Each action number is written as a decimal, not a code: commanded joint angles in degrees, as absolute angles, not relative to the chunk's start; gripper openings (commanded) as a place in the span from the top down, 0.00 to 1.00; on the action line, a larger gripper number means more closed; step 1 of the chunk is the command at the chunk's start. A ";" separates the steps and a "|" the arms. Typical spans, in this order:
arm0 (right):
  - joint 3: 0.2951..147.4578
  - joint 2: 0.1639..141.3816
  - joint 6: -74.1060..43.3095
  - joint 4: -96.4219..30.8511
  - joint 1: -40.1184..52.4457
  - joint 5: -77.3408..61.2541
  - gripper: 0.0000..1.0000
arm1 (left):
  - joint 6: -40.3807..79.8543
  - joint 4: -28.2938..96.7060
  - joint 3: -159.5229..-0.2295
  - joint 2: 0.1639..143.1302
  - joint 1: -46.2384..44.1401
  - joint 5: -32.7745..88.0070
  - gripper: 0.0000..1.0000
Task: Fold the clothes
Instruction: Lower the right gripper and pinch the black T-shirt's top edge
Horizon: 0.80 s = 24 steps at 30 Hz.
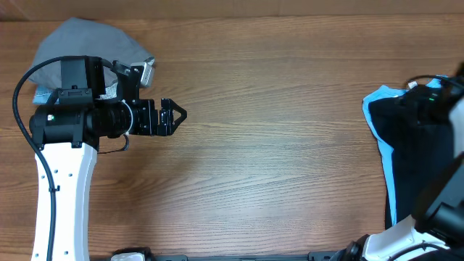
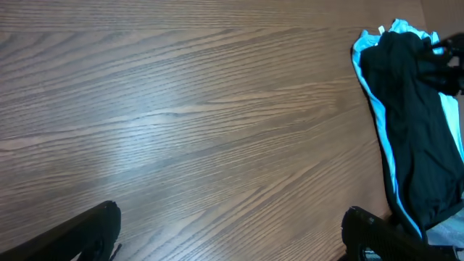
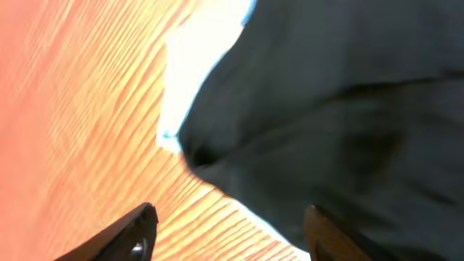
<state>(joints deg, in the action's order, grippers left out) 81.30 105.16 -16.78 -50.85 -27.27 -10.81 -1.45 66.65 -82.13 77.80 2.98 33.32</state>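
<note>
Black shirt (image 1: 409,145) sits heaped at the right edge of the table (image 1: 275,159). It lies on top of the blue shirt (image 1: 375,109), whose light rim peeks out along the pile's left side. Over that pile is the right gripper (image 3: 230,217): in its blurred wrist view the fingers are spread wide, dark cloth beyond them, nothing pinched between. On the other side, the left gripper (image 1: 177,114) hangs above bare wood, well apart from the shirts, its 2 fingers wide apart and empty. Behind that arm, at the far left corner, a grey cloth (image 1: 80,36) lies bunched.
</note>
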 commanded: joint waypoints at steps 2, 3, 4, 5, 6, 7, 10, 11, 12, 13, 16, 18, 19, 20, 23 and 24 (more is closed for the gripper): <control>81.34 105.06 -14.31 -51.11 -22.20 -1.54 0.27 | -2.17 66.63 -83.53 77.89 2.59 34.50 0.00; 81.34 105.19 -14.26 -51.35 -21.71 -0.71 0.24 | -2.20 66.61 -83.53 77.89 2.59 34.35 0.00; 81.34 105.60 -13.58 -51.81 -21.12 0.40 0.24 | -2.37 66.57 -83.53 77.89 2.59 33.87 0.00; 81.32 106.41 -12.99 -52.10 -20.71 0.36 0.24 | -2.83 66.41 -83.53 77.91 2.59 33.30 0.00; 81.32 106.96 -12.80 -52.23 -20.58 0.43 0.24 | -2.81 66.26 -83.53 77.91 2.59 32.58 0.00; 81.30 107.50 -12.05 -52.16 -20.56 0.38 0.25 | -2.83 66.15 -83.53 77.91 2.59 32.34 0.00; 81.28 109.40 -11.42 -51.22 -20.58 0.56 0.25 | -2.83 65.67 -83.53 77.91 2.59 32.16 0.00; 81.28 110.52 -10.52 -50.54 -20.58 0.32 0.26 | -2.85 65.49 -83.53 77.91 2.59 32.16 0.00; 81.28 111.31 -10.20 -50.06 -20.56 0.34 0.27 | -3.07 65.32 -83.53 77.91 2.59 32.21 0.00; 81.28 112.05 -10.15 -49.52 -20.56 0.34 0.27 | -3.25 65.14 -83.53 77.91 2.59 32.18 0.00; 81.28 114.41 -8.34 -47.53 -20.58 -0.08 0.27 | -3.70 64.42 -83.53 77.95 2.59 32.21 0.00; 81.28 114.91 -8.51 -46.98 -20.58 -0.38 0.27 | -3.70 64.29 -83.53 77.95 2.59 32.21 0.00; 81.28 114.96 -8.49 -46.70 -20.56 -1.23 0.27 | -3.70 64.27 -83.53 77.95 2.59 32.21 0.00; 81.28 114.96 -8.49 -46.19 -20.56 -2.37 0.27 | -3.70 64.25 -83.53 77.95 2.59 32.21 0.00; 81.28 114.96 -9.47 -45.17 -20.56 -3.53 0.29 | -3.70 64.23 -83.53 78.00 2.59 32.21 0.00; 81.28 115.02 -10.31 -44.99 -20.56 -3.49 0.29 | -3.68 64.23 -83.53 78.00 2.59 32.21 0.00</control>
<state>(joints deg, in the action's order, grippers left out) 81.21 114.83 -9.23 -45.60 -20.62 -2.04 -2.09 64.58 -82.13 77.80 2.96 32.34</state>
